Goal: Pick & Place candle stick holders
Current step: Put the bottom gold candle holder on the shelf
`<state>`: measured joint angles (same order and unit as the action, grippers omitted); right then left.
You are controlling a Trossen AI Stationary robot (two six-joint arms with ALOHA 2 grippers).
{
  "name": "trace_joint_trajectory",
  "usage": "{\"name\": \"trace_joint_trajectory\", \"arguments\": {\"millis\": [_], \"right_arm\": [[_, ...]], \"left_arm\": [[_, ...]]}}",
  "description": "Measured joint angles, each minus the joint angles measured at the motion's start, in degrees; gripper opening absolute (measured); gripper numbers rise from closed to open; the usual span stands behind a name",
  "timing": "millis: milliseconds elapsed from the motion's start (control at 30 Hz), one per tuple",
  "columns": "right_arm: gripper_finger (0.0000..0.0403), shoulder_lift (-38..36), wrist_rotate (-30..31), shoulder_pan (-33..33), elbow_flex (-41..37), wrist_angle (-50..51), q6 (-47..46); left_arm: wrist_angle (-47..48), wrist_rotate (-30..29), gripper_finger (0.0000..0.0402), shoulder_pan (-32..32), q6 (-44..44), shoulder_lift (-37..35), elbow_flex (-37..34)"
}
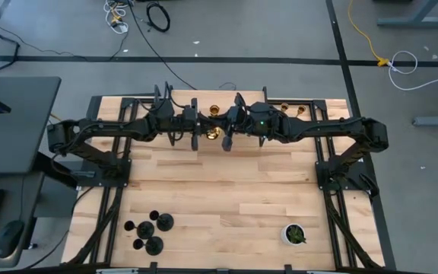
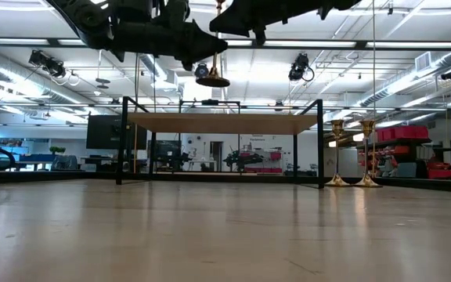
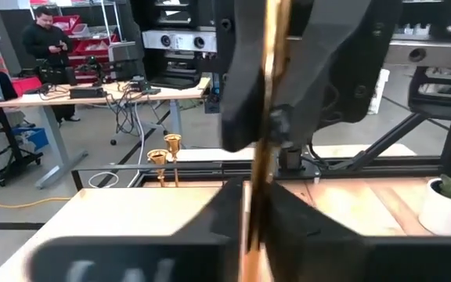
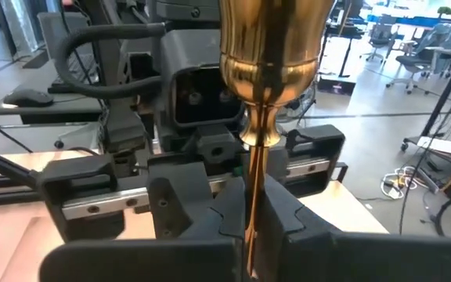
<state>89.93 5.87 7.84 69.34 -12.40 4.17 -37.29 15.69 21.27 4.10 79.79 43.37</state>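
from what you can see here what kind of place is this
Probably a robotics lab or workshop: cables trail across the grey floor, desks carry equipment, and red parts bins line shelves behind the wooden table.

Two matte black robot arms, built of jointed, boxy segments. The left arm (image 1: 120,128) and right arm (image 1: 318,128) each rise from a black metal frame at the bench side. Thin black cables loop over the left arm's upper segments. A small green light glows on the right arm's wrist housing (image 1: 261,118). The left gripper (image 4: 210,168) has a blocky dark body with a square camera window, silver rail strips studded with small screws, and dark angular fingers (image 4: 186,207).
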Motion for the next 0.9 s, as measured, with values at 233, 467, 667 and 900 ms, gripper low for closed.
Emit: {"name": "trace_joint_trajectory", "arguments": {"millis": [233,467,667,900], "right_arm": [[0.001,0.0,0.3,0.1,0.1,0.3,0.4],[0.0068,0.0,3.7,0.1,0.1,2.1,1.2],[0.0137,0.0,7.6,-0.2,0.0,6.1,1.7],[0.0191,0.0,8.5,-0.2,0.0,11.5,1.2]], "left_arm": [[0.8,0.5,0.0012,1.5,0.6,-0.3,0.0],[1.3,0.3,0.0012,3.8,-0.5,-0.4,0.0],[1.9,-2.4,0.0012,8.0,-1.3,-0.4,0.0],[5.6,-1.2,0.0012,16.7,-3.6,-0.5,0.0]]}}
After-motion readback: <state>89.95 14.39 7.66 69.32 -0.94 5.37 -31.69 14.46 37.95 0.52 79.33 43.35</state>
